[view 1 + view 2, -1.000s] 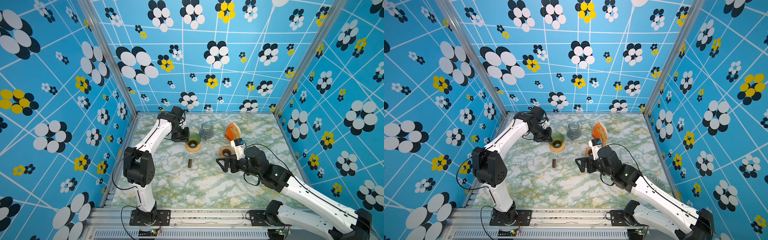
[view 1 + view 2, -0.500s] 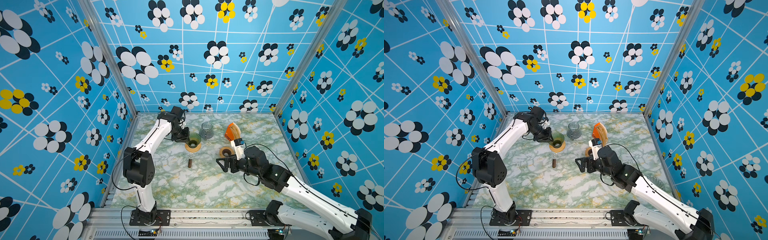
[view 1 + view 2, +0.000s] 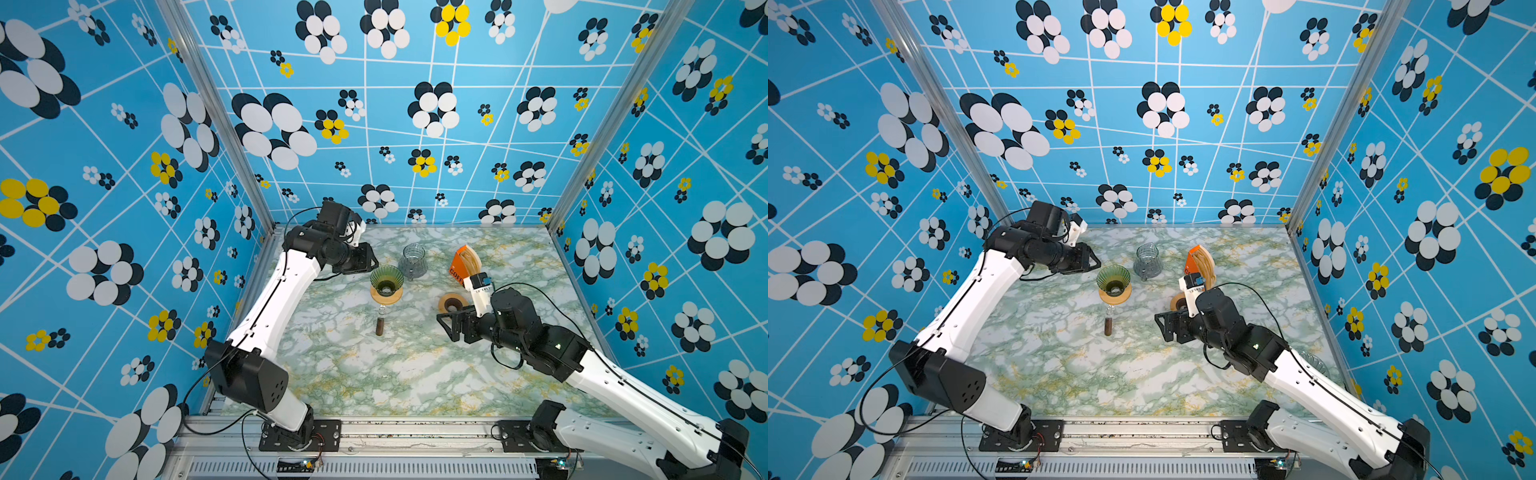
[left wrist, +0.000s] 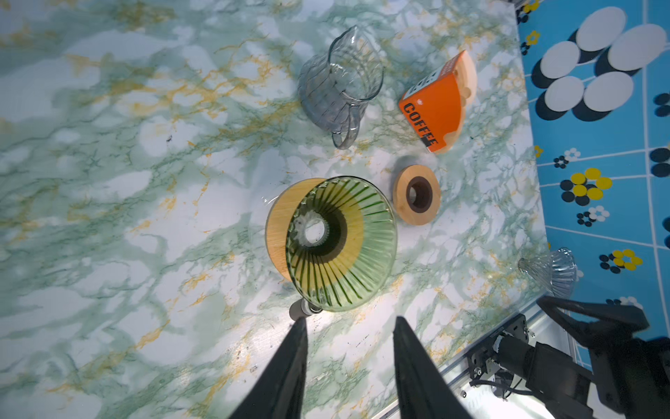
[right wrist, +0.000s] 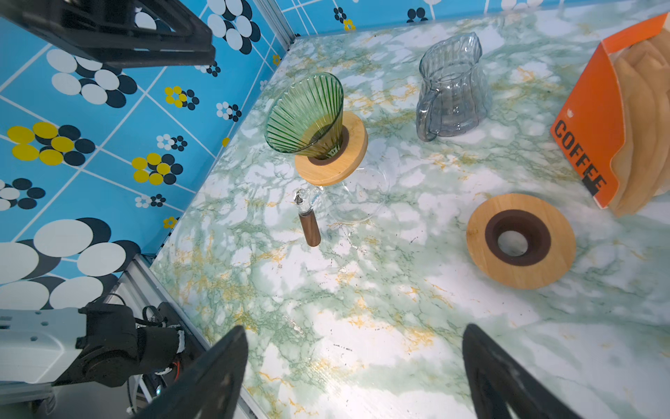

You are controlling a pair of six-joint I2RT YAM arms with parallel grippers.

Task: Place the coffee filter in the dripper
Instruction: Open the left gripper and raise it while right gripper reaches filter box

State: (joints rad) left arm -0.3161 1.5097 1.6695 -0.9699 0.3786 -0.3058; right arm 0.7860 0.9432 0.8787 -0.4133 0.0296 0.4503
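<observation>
the orange filter box (image 4: 433,105) reads "coffee" in black letters.

filter box (image 5: 587,119) cropped, clear cone (image 3: 1315,364) half behind right arm (image 3: 1308,392)

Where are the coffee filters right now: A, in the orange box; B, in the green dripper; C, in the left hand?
A: the filters stand in the orange box, and the dripper is empty.
</observation>
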